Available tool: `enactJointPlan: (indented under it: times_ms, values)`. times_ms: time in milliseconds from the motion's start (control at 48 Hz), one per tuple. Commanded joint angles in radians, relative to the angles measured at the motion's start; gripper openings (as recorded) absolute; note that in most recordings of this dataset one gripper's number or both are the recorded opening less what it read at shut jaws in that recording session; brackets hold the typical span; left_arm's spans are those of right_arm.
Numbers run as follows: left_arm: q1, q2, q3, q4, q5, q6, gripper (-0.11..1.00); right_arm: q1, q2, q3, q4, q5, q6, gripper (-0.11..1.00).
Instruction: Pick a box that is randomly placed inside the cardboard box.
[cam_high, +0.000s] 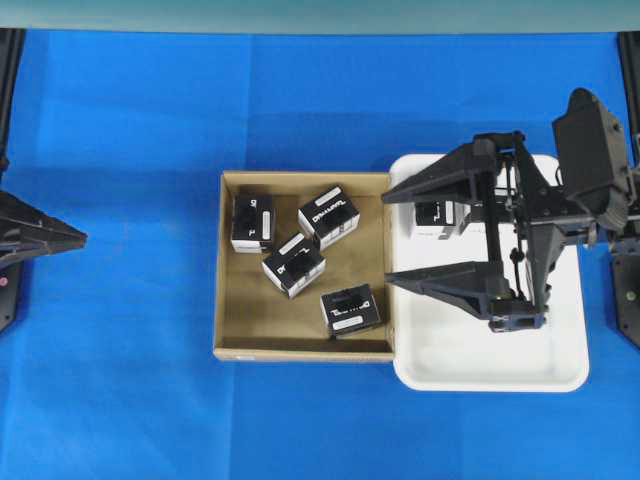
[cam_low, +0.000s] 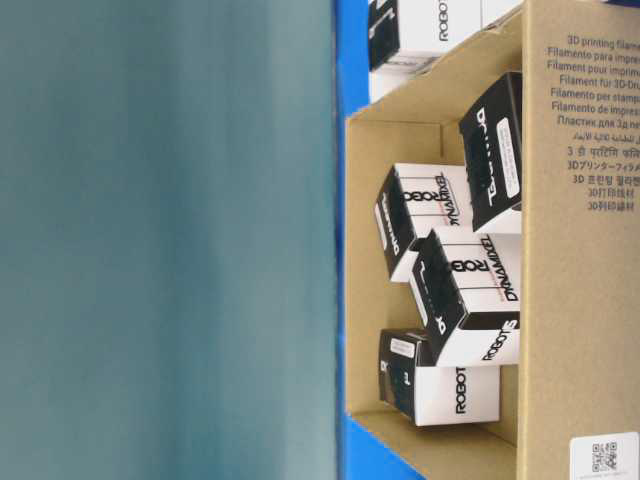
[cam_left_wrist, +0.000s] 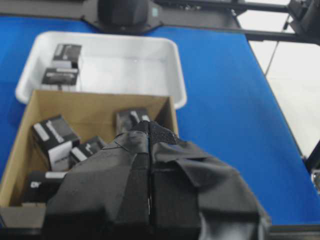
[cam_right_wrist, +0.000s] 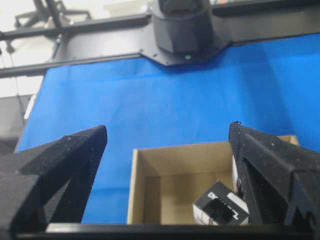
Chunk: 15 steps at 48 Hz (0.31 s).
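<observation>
On the blue surface (cam_high: 150, 120) sits the shallow brown cardboard box (cam_high: 232, 330), and in the overhead view four black cartons lie loose inside it, none of them held: one near the upper left wall (cam_high: 252, 222), one toward the upper right (cam_high: 329, 215), one in the middle (cam_high: 293, 265) touching or nearly touching its neighbours, and one low against the right wall (cam_high: 350, 309). Just beside the cardboard box on its right, touching or almost touching its wall, stands a white tray (cam_high: 480, 365); a further black carton (cam_high: 436, 218) in the tray is largely covered by the right gripper (cam_high: 437, 230), and the left wrist view shows that two cartons lie there side by side. The right gripper hovers over the tray with its jaws spread wide and nothing between them; its wrist view catches one carton out in the middle of the cardboard box and the edge of a second, mostly hidden behind the right finger. The left gripper (cam_left_wrist: 149, 165) fills much of its own view, its jaws pressed together with no gap and empty, hiding part of the cardboard box's near side; overhead, only its dark tip shows at the left edge. The table-level view is half blocked by a blurred grey-green plane.
</observation>
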Motion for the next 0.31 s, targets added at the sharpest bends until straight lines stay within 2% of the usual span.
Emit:
enactJointPlan:
  times_ms: [0,291]
  values:
    - [-0.003,-0.003,-0.032,0.003,-0.02,0.0,-0.07,0.005,-0.014,0.0,-0.002,-0.011,0.0,0.99]
    - [-0.003,0.008,-0.028,0.003,-0.124,-0.002,-0.07,0.011,-0.103,0.066,-0.002,-0.023,-0.002,0.99]
